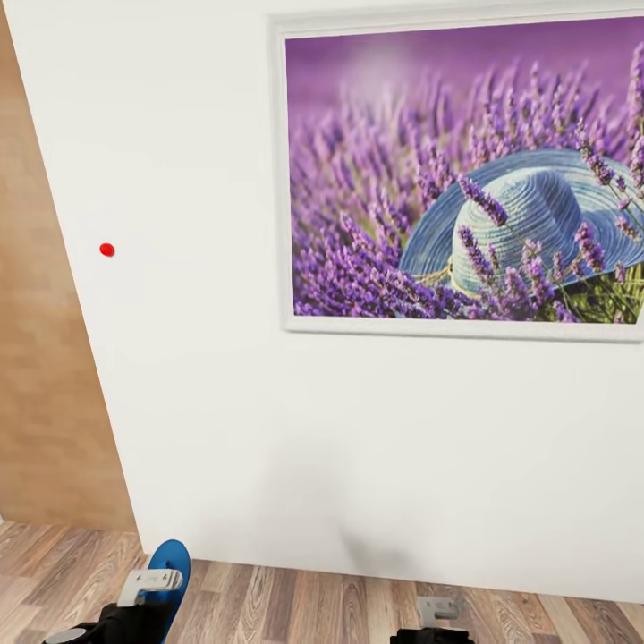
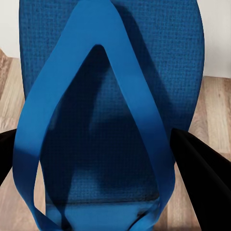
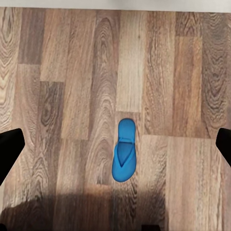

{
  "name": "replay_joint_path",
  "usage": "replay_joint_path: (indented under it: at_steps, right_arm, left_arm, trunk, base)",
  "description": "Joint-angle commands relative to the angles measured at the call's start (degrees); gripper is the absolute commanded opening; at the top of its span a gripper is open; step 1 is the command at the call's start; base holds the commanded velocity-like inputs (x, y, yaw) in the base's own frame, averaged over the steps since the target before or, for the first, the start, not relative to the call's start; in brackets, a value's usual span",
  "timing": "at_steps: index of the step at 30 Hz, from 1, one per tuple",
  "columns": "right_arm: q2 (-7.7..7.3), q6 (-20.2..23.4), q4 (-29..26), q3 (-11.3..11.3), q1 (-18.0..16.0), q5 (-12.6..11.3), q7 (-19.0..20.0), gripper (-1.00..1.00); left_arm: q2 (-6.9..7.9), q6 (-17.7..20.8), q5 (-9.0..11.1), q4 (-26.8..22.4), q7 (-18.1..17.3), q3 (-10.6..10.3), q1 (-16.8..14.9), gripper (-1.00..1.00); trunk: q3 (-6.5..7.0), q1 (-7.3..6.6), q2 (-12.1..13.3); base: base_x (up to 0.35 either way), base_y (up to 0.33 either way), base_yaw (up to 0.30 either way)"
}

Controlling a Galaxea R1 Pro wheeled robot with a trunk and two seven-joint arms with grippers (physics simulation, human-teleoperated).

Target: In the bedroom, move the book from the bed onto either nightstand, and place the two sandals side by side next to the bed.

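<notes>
One bright blue sandal (image 2: 113, 125) is held in my left gripper (image 1: 148, 586), which is shut on it, with a black finger (image 2: 202, 173) on each side of the sole. In the head view this sandal (image 1: 172, 559) sticks up at the bottom left, close to the white wall. The other blue sandal (image 3: 125, 150) lies flat on the wood floor below my right gripper (image 1: 436, 613). That gripper is open, its fingers (image 3: 10, 149) wide apart and well above the sandal. The book, the bed and the nightstand are out of view.
A white wall (image 1: 224, 429) stands close in front, with a framed lavender-and-hat picture (image 1: 465, 174) and a small red dot (image 1: 107, 249). A wood-panelled surface (image 1: 45, 358) lies to the left. Plank floor (image 1: 304, 608) runs along the wall's foot.
</notes>
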Motion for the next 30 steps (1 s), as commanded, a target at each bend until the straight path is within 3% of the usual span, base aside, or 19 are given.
replay_joint_path:
  at_steps: [1, 25, 30]
  right_arm:
    - [0.04, 0.32, -0.12, -0.3, -0.01, 0.06, -0.1, 1.0]
    - [-0.08, 1.25, -0.5, -0.66, -0.7, 0.07, 0.46, 1.0]
    - [-0.79, 4.98, -0.38, -0.94, -2.29, 0.02, 0.42, 1.0]
  left_arm:
    - [0.0, 0.27, 0.27, -0.07, -0.14, 0.08, -0.01, -1.0]
    - [-0.09, 0.22, -0.22, 0.17, 0.05, -0.05, -0.01, -1.0]
    - [-0.09, 0.2, -0.23, 0.19, 0.13, -0.11, -0.01, -1.0]
  trunk:
    - [-0.25, 0.23, -0.46]
    - [-4.56, 5.5, -10.09]
    - [-5.45, 6.6, -12.09]
  base:
    - [0.0, 0.0, 0.0]
    - [0.0, 0.0, 0.0]
    - [0.0, 0.0, 0.0]
